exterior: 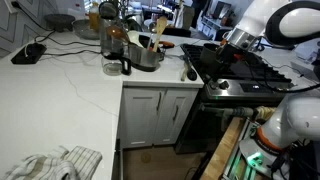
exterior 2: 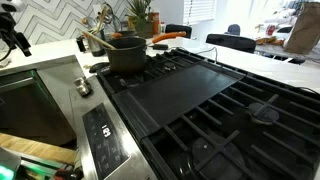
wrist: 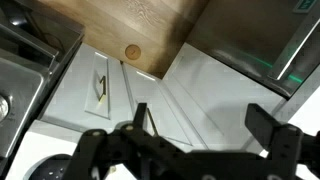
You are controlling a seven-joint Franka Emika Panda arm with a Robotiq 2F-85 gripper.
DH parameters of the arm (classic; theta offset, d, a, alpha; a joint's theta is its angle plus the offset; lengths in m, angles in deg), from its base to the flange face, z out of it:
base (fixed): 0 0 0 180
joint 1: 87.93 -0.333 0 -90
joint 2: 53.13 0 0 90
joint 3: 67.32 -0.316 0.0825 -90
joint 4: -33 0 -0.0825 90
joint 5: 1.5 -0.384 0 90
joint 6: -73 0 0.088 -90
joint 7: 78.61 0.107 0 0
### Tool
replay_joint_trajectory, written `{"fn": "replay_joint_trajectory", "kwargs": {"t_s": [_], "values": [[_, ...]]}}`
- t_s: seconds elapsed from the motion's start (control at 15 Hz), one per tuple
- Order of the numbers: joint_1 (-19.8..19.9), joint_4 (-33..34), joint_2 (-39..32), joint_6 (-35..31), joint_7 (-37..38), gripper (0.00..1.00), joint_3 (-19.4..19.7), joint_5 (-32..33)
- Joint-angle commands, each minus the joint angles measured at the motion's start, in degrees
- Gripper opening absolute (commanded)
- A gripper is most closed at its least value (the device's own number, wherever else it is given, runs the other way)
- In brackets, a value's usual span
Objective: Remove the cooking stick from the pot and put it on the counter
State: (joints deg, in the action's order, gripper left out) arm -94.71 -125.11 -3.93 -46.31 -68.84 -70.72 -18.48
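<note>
the white counter (exterior: 70, 90) is seen beside the black stove (exterior 2: 200, 100). the dark pot (exterior 2: 125, 57) is set at the stove's far corner, with the cooking stick (exterior 2: 92, 40) leaned inside it. the gripper (wrist: 200, 135) is spread wide, nothing grasped.

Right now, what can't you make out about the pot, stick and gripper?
Inside of the pot: exterior view, hidden by its wall.
Lower end of the cooking stick: exterior view, sunk in the pot.
Where the gripper is relative to them: wrist view shows cabinet doors instead.

Near-black pot (exterior 2: 126, 55), white faint-veined counter (exterior: 60, 100)
</note>
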Motion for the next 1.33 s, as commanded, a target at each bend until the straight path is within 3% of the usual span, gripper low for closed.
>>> {"fn": "replay_joint_trajectory", "kwargs": {"t_s": [0.0, 0.6, 0.73, 1.27], "values": [[0.5, -0.6, -0.1, 0.4, -0.3, 1.0, -0.4, -0.3], [0.5, -1.5, -0.7, 0.4, -0.3, 1.0, -0.4, -0.3], [4.8, 0.7, -2.4, -0.9, 6.8, 1.0, -3.8, 2.6], [18.7, 12.6, -5.8, 4.3, 21.4, 1.0, -5.7, 14.6]]}}
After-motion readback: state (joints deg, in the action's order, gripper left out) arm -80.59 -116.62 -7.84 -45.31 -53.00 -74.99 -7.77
